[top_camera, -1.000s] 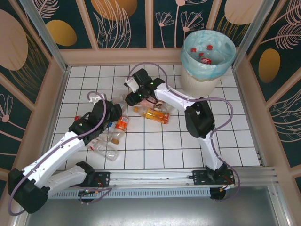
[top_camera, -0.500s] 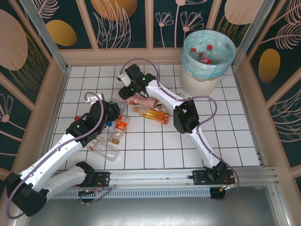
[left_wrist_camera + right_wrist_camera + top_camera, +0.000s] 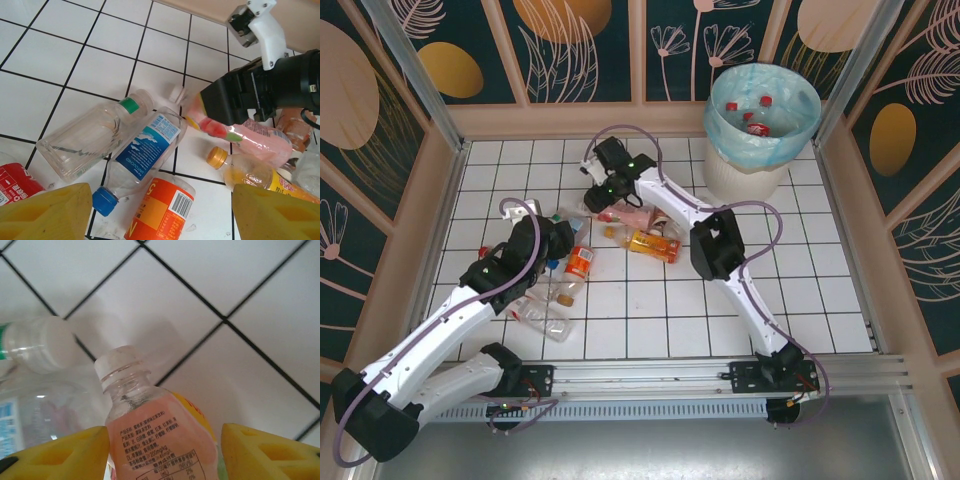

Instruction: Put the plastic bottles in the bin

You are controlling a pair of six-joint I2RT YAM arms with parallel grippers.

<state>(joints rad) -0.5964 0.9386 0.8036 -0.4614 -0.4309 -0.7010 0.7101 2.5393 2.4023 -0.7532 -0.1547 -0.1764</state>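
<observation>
The left tool (image 3: 159,190) is hovering with its yellow pads spread wide and gripping nothing. It is hanging above a heap lying on the white tiled counter (image 3: 650,310): a clear plastic bottle with a green neck band, a clear bottle with a blue label and blue cap (image 3: 145,147) lying against it, and an orange-labelled bottle (image 3: 162,212) directly beneath the pads. Further right, the right tool (image 3: 165,432) is straddling a pink plastic bottle with a white cap (image 3: 145,415), which is lying on its side. The pads are sitting at either flank, but I cannot tell whether they are pressing it. To pick it well, the tool should probably be closing squarely on the wide body, not the tapering shoulder. It should then be lifting straight up so the neighbouring yellow-drink bottle with a gold cap (image 3: 250,175) is not dragged along. Far right, the round white bin lined with a blue-green bag (image 3: 740,178) is standing in the back corner, well apart from the heap, with red-capped bottles (image 3: 755,118) lying inside.
</observation>
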